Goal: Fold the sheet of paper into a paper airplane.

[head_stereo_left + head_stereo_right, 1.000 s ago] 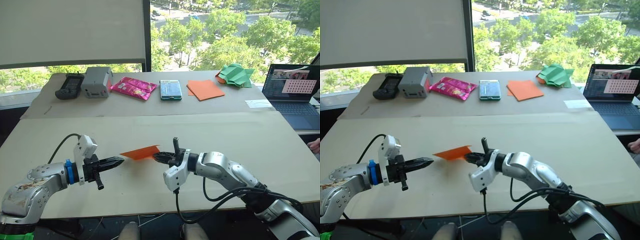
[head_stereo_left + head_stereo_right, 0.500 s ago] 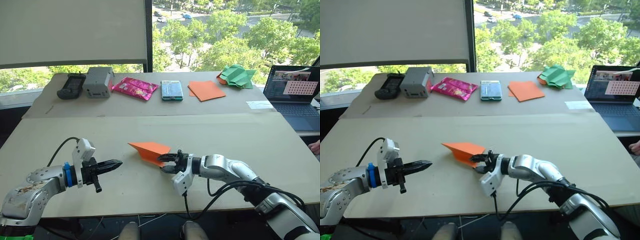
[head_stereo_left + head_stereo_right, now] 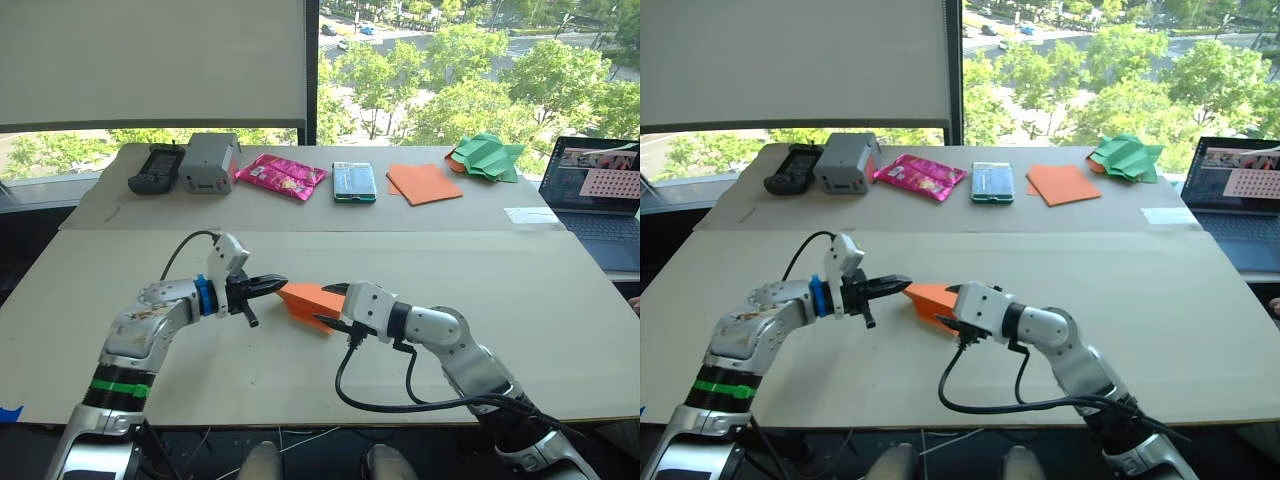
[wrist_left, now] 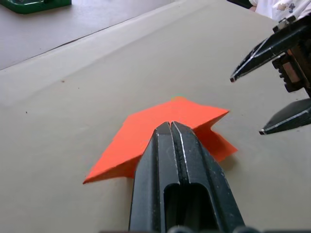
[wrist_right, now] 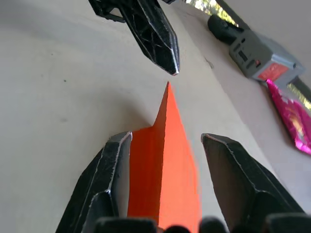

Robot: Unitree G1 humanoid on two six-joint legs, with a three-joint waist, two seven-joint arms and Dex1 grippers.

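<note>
Windows with trees ran behind the beige table (image 3: 560,330); along its far edge sat a grey box (image 3: 208,163), pink packet (image 3: 280,176), small green plastic box with a clear lid, smooth orange paper (image 3: 424,183) and green paper heap (image 3: 487,158), with a laptop (image 3: 598,190) further out on that side.

Your orange paper airplane (image 3: 306,302) lay near the table's middle, well short of the grey box, between both grippers. Left gripper (image 3: 279,284) had its fingers pressed together, tip touching or just at the airplane's near end; in the left wrist view it covered that end, so you couldn't tell if any paper was pinched. Right gripper (image 5: 166,141) stood part open, straddling the wedge, fingers apart from it on both sides, holding nothing.

The airplane's long axis ran roughly between the two grippers, pointed tip (image 5: 168,85) toward the left gripper.

It looked very light, thin and springy: flaps will likely pop open and it will slide on the smooth table. You'd best pinch across the layered body near the middle fold, not the tip, and pin one end before pressing creases.
</note>
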